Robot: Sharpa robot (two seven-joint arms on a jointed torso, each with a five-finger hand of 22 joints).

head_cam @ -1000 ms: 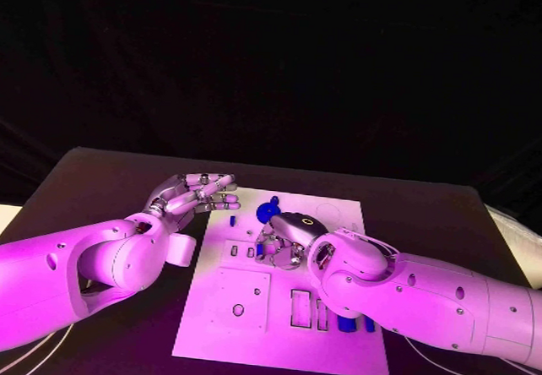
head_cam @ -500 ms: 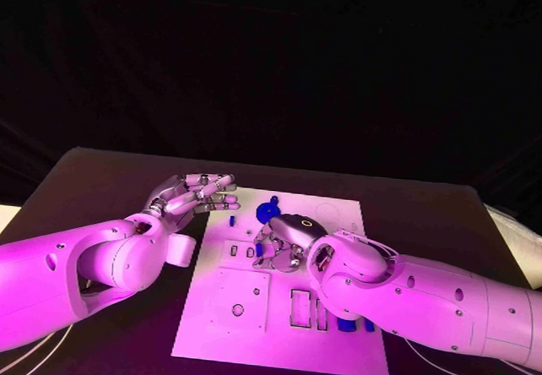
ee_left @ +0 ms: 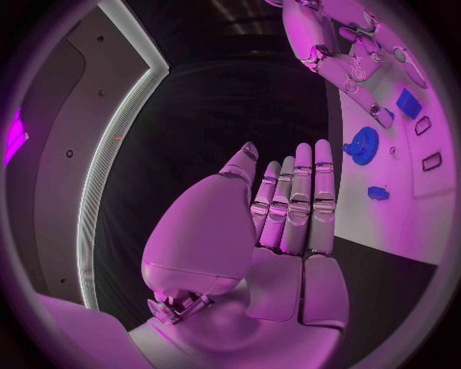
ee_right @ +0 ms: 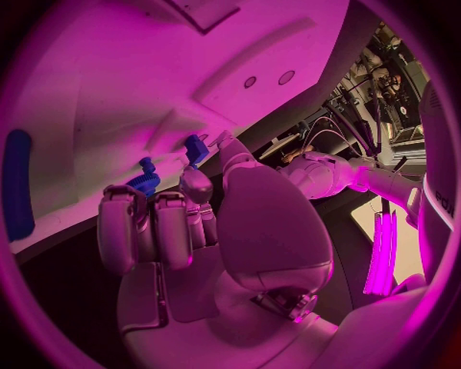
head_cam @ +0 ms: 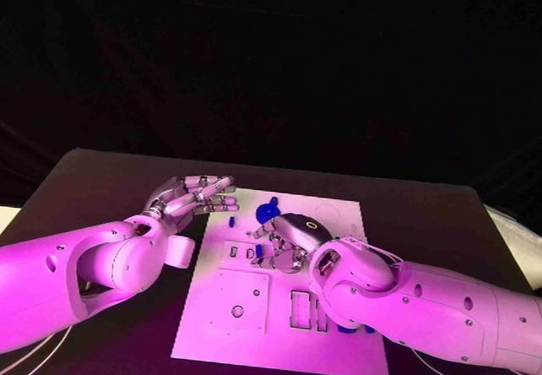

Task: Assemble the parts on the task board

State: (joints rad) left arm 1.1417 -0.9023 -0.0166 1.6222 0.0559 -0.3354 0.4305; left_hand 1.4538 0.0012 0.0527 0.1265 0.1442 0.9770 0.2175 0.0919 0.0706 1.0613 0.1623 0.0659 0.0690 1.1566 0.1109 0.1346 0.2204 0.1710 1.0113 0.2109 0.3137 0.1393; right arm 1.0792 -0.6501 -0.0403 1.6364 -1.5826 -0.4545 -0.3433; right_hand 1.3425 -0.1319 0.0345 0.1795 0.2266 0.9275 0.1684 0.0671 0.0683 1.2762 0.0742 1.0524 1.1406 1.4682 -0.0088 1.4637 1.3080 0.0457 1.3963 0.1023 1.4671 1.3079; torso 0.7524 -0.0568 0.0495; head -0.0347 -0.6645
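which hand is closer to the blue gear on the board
Right. The right hand is over the task board, just beside the blue gear; the left hand hovers off the board's edge, farther away.

A dark table (head_cam: 101, 179) stands before a black backdrop (head_cam: 277, 78) — nothing else behind it. The left wrist view shows a grey wall panel (ee_left: 67, 115) edged by a pale light strip (ee_left: 115, 146).

You have the task board (head_cam: 246, 321) mid-table (head_cam: 101, 179), left hand (head_cam: 192, 196) at its upper-left edge, right hand (head_cam: 287, 239) over its middle.
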